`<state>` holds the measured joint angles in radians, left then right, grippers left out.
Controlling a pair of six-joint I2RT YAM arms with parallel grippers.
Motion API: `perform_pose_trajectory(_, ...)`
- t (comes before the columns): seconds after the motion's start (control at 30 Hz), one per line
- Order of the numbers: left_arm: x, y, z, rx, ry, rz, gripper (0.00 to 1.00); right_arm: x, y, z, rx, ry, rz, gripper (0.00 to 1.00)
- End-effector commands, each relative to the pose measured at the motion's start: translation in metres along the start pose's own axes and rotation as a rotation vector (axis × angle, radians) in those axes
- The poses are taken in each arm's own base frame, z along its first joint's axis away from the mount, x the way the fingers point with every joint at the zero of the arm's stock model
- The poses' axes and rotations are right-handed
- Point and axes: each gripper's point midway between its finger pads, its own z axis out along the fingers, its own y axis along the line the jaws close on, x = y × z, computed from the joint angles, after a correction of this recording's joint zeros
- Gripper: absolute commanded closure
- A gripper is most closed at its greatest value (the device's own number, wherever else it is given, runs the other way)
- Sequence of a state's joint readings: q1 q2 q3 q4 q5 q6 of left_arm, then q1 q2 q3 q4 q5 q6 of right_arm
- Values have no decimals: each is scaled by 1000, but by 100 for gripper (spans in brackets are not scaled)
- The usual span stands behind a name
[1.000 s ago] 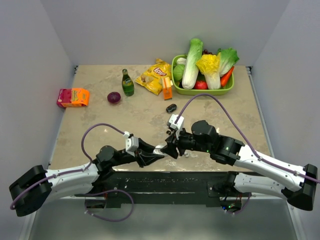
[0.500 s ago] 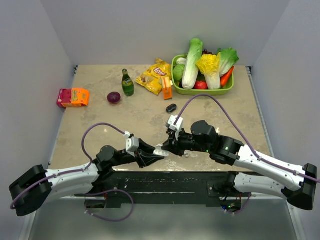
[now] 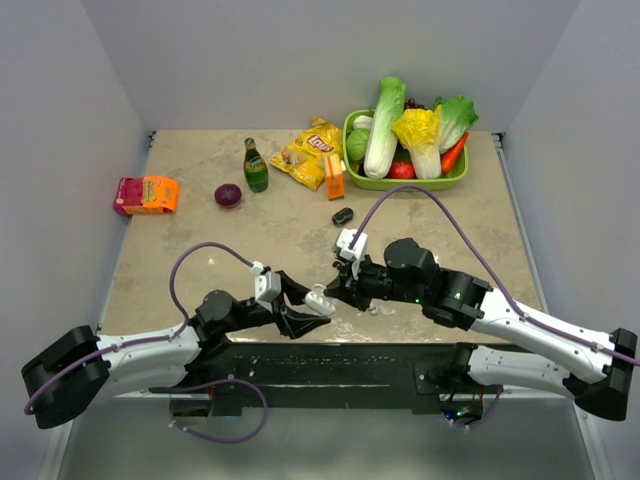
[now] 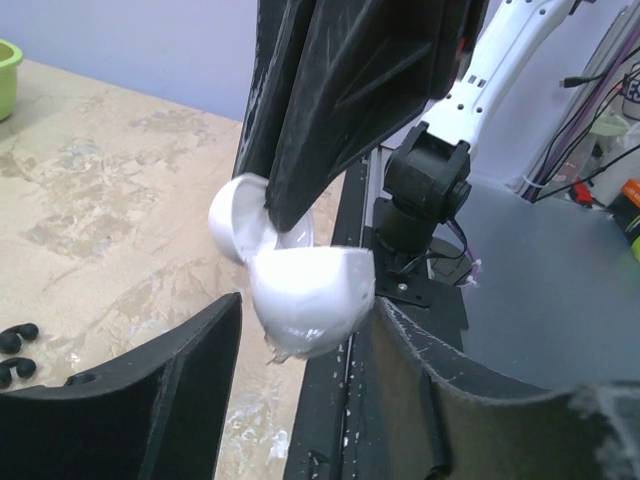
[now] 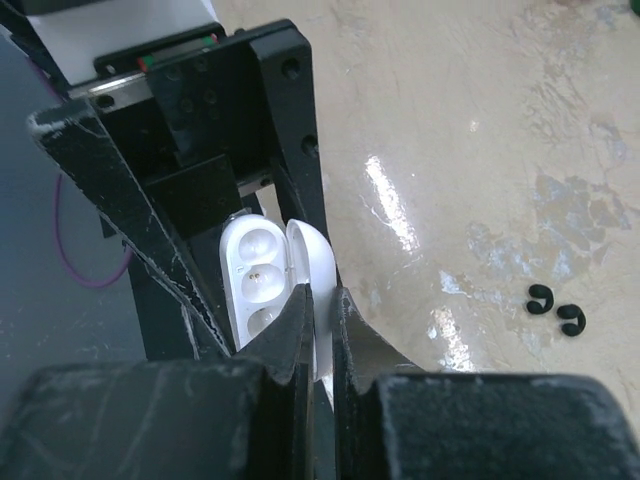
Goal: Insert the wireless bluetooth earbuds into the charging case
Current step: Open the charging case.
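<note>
Now: right gripper (image 5: 320, 305) clamps the open white case (image 5: 258, 285) by its lid (image 5: 312, 255) above the table's (image 3: 200, 250) near edge, left gripper (image 4: 310, 305) jaws apart around the base; best held level, since black earbuds (image 5: 543, 297) lie loose on the table.

Marbled beige tabletop (image 3: 190, 235) (grey walls (image 3: 300, 60) around)

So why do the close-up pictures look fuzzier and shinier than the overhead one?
Top view: even light, sharp, soft shadows. Left wrist view: the white charging case looks washed out, and the nearest jaws are blurred. Right wrist view: bright glare streaks the table, and the close jaws are out of focus.
</note>
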<state>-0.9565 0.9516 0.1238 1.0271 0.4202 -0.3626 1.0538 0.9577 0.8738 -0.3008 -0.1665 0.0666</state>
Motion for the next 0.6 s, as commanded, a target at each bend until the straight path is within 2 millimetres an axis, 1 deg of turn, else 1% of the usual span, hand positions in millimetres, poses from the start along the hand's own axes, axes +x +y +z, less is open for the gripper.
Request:
perform_pose_trajectory(0.0, -21, 1, 9, 6, -52, 53, 27, -37, 4, -13, 0, -97, -24, 100)
perform_pose_trajectory(0.03, -19, 1, 9, 7, -45, 53, 23, -37, 4, -14, 0, -98, -26, 100)
perform_pose_trajectory(0.07, -19, 2, 9, 2, -40, 54, 23, -38, 4, -14, 4, -97, -29, 100)
perform_pose_trajectory(0.17, -20, 1, 10, 7, -40, 56, 23, -36, 0, -14, 33, -80, -45, 100)
perform_pose_trajectory(0.33, -24, -5, 13, 42, -38, 53, 22, -33, 1, -16, 87, -43, -96, 100)
perform_pose_trajectory(0.37, -26, -6, 14, 48, -37, 54, 22, -30, 0, -14, 104, -27, -99, 100)
perform_pose_trajectory(0.4, -26, -7, 14, 53, -33, 54, 22, -29, -3, -14, 126, -18, -139, 100)
perform_pose_trajectory(0.43, -26, -9, 15, 62, -30, 54, 22, -29, -2, -14, 130, -12, -144, 100)
perform_pose_trajectory(0.47, -27, -9, 16, 63, -28, 55, 23, -28, 0, -14, 128, -12, -149, 100)
perform_pose_trajectory(0.53, -26, -9, 16, 69, -23, 56, 26, -28, -2, -14, 150, -12, -153, 100)
perform_pose_trajectory(0.57, -26, -10, 17, 71, -23, 56, 31, -27, -3, -14, 158, -9, -156, 100)
